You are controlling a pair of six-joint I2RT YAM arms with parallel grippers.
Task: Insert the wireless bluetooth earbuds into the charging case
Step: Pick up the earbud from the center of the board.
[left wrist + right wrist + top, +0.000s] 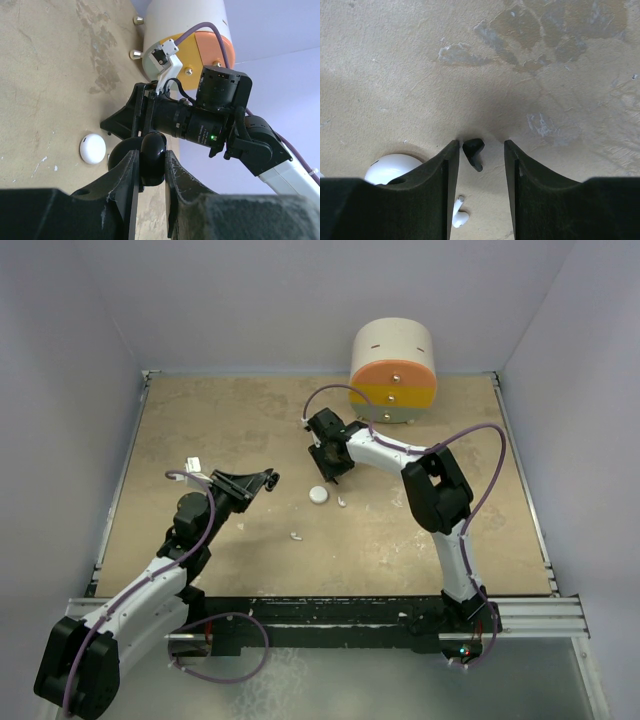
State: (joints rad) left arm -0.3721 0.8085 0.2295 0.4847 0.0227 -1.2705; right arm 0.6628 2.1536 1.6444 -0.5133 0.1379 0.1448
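Lying flat on the table [545, 60], the black earbud [473, 151] sits in the gap of the right gripper [481, 146], a little nearer one finger than the other. Its rounded head points away from the wrist and its short stem trails back toward it, so the long axis runs roughly along the gap, slightly slanted. The fingers [440, 190] stand partly open on either side, and I see no contact with it yet. This looks like the pick-up step: the next move calls for a gentle squeeze across the bud's narrow width, then a straight lift. Just beside it lie a white round case [390, 169] and a white earbud [460, 216]. Well apart, the left gripper [151, 167] is clamped tight on what looks like a glossy black case [152, 150], probably where this bud belongs.
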